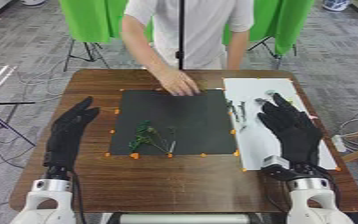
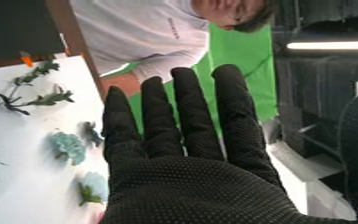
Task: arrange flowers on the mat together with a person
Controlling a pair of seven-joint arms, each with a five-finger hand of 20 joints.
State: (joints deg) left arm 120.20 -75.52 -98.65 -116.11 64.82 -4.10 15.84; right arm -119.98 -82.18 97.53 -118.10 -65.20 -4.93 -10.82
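The counter carries a black mat at its middle and a white sheet on the robot's right. The left hand is positioned beside the black mat, on its left; state: released, fingers extended. The right hand is positioned over the white sheet; state: released, fingers straight. Orange markers line the mat's edge. A leafy green sprig lies on the near part of the mat, toward its left, with thin stems just beside it. Farther along, green cuttings lie on the white sheet near its left edge. The right wrist view gives a teal flower and a pale flower on the same sheet. At the mat's far edge, a person's hand reaches down over the surface; whether it grasps anything cannot be determined.
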